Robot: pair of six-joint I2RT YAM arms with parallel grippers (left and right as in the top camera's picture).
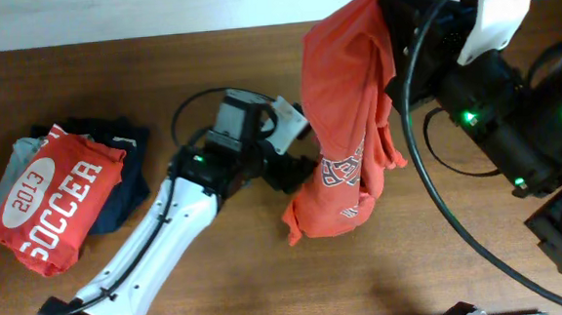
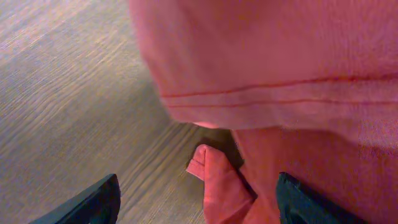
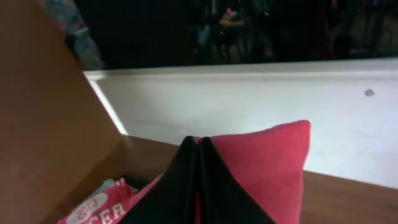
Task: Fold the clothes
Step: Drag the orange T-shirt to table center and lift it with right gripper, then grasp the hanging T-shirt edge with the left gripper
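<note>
The clothes are one orange-red T-shirt (image 1: 346, 95) hanging bunched from my right gripper (image 1: 396, 2), high over the table's right half. Its dark chest print (image 1: 340, 170) faces up and its lower end rests on the wood. In the right wrist view the black fingers (image 3: 186, 180) are pressed together on red cloth (image 3: 267, 162). My left gripper (image 1: 287, 169) sits low against the shirt's left edge. Seen from the left wrist it (image 2: 199, 208) is open, with a small fold of the shirt (image 2: 217, 180) lying between its fingers and a hem (image 2: 261, 93) hanging just ahead.
A folded red shirt printed "2013 SOCCER" (image 1: 54, 196) lies at the far left on folded navy (image 1: 125, 162) and grey (image 1: 9, 159) garments. The right arm's black body and cables (image 1: 492, 96) fill the right side. A white wall (image 1: 155, 9) borders the table's back edge.
</note>
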